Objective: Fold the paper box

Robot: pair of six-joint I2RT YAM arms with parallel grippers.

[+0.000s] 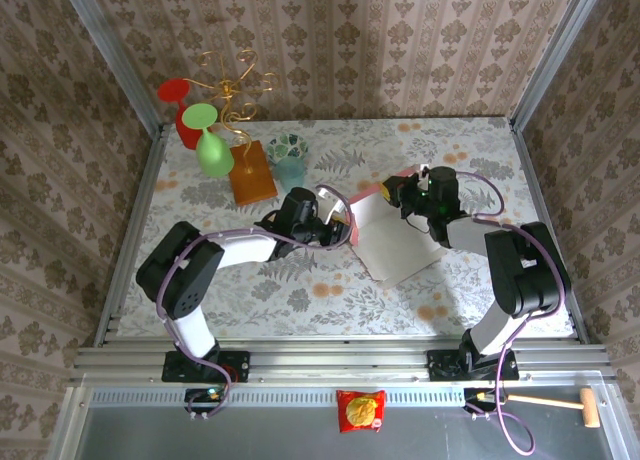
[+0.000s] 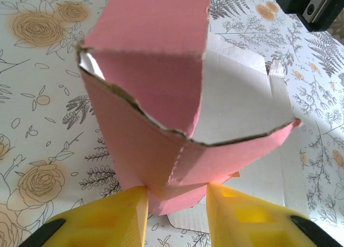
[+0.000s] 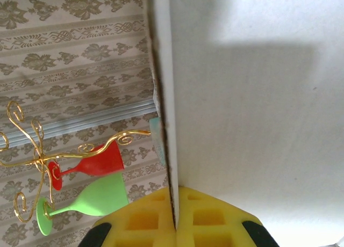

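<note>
The paper box (image 1: 400, 245) lies mid-table with its white reverse up and a pink flap raised at its far edge. My left gripper (image 1: 345, 225) is at its left side. In the left wrist view a folded pink corner of the paper box (image 2: 145, 96) stands up between my yellow fingers (image 2: 123, 215), which are still part open, so the left gripper (image 2: 176, 196) does not hold it yet. My right gripper (image 1: 405, 195) is at the far edge. In the right wrist view the right gripper (image 3: 174, 204) is shut on the thin edge of an upright white panel (image 3: 252, 123).
An orange-brown block (image 1: 252, 172) and a teal cup (image 1: 290, 160) stand at the back left. Behind them a gold wire stand (image 1: 235, 80) carries a red glass (image 1: 180, 120) and a green glass (image 1: 210, 152). Patterned walls close three sides.
</note>
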